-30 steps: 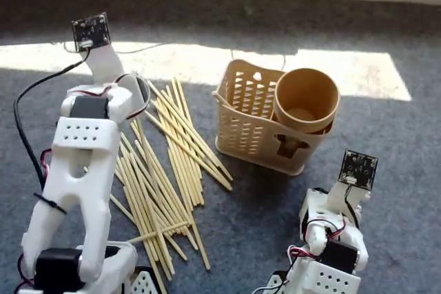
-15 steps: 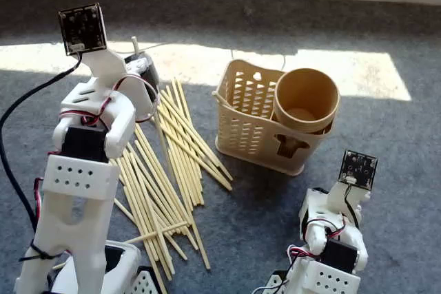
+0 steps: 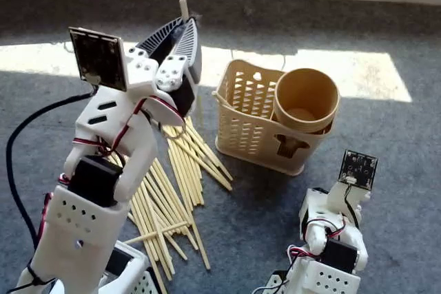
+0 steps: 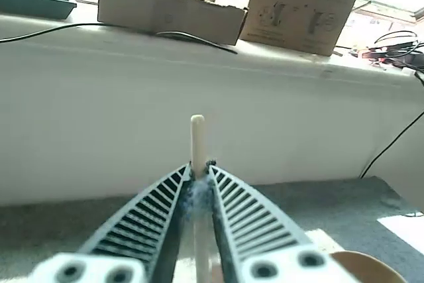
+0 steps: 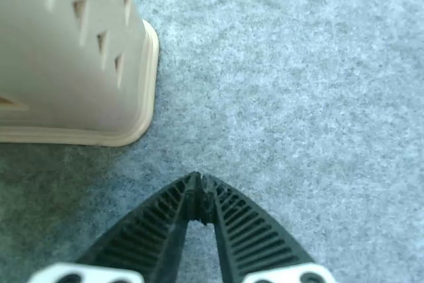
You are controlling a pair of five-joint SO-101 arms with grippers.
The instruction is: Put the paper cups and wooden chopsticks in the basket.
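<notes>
My left gripper [image 3: 187,22] is raised high, just left of the cream basket [image 3: 242,116], and is shut on a wooden chopstick [image 4: 197,138] whose tip sticks up past the fingertips [image 3: 183,6]. Several more chopsticks [image 3: 172,170] lie scattered on the grey carpet under that arm. A paper cup [image 3: 305,100] stands in the basket's right side. My right gripper [image 5: 200,193] is shut with nothing in it, low over the carpet beside the basket's base [image 5: 79,57]. The right arm [image 3: 337,225] rests at the front right.
The grey carpet [image 3: 386,170] lies bare to the right of the basket and in front of it. A white wall ledge [image 4: 199,71] with cardboard boxes [image 4: 172,8] and cables runs along the back.
The left arm has lifted and swung right toward the basket, carrying a chopstick up off the pile. The right arm has stayed still.
</notes>
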